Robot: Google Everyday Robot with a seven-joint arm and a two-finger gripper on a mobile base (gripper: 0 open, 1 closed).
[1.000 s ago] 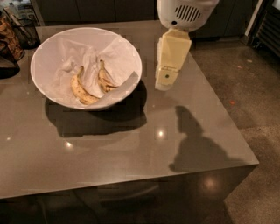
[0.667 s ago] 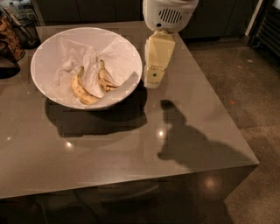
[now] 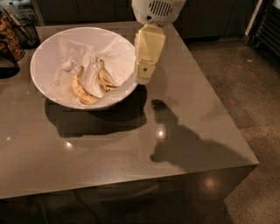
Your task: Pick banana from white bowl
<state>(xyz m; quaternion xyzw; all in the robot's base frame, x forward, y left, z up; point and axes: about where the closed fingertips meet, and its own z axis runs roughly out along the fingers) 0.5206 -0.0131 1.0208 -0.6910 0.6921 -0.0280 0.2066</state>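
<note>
at the right rim of the white bowl (image 3: 41, 65), above the tabletop (image 3: 109, 153): the claw (image 3: 142, 78), released or clenched impossible to tell. inside, on crumpled paper (image 3: 120, 52), beside a shorter speckled banana (image 3: 106, 80): the banana (image 3: 80, 89). likely light, soft, easily bruised, smooth-skinned. best gripped gently across the thick middle, away from stem and paper.

Glossy grey-brown table (image 3: 109, 162), light glints; dark cabinets (image 3: 87, 11) behind; speckled floor (image 3: 245, 87) right.

Tool (image 3: 143, 75) hangs tilted below white wrist (image 3: 157, 11), top centre.
</note>
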